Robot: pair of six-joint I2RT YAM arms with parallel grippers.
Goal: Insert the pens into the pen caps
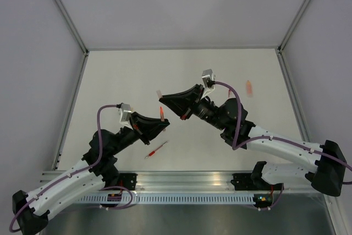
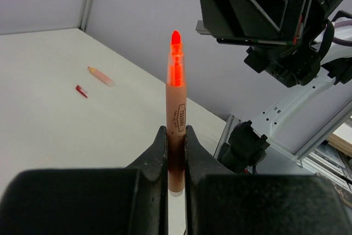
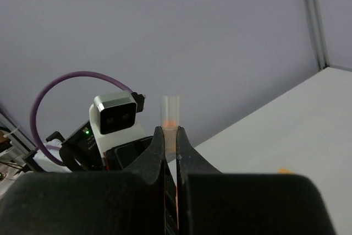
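Near the middle of the table [image 1: 110,81], the left gripper [image 1: 163,120] is clamped on the lower barrel of a pen [image 2: 176,108]. It holds the pen upright, with the orange tip bare above the fingers. Just on the near side of that pen, a red pen [image 1: 156,150] lies flat on the table. Just beyond the held pen and a touch to its right, the right gripper [image 1: 162,99] is closed on a pale cap [image 3: 170,115], and what looks to be the cap's open end sticks out past the fingertips. From above, the cap and the pen tip are near each other but apart, and not in line. Well right of the pen lies an orange piece [image 1: 249,87], too small to tell pen from cap.

The step in hand appears to be the mating. It would go best with the left arm fixed as an anvil and the right wrist turned until the cap's mouth faces the tip on one axis. Both wrist views should be checked, since one alone hides a sideways offset. Then a short, slow push straight along the barrel should seat it. Each piece is pinched over little of its length, so an off-centre meeting could pivot either one in its grip.
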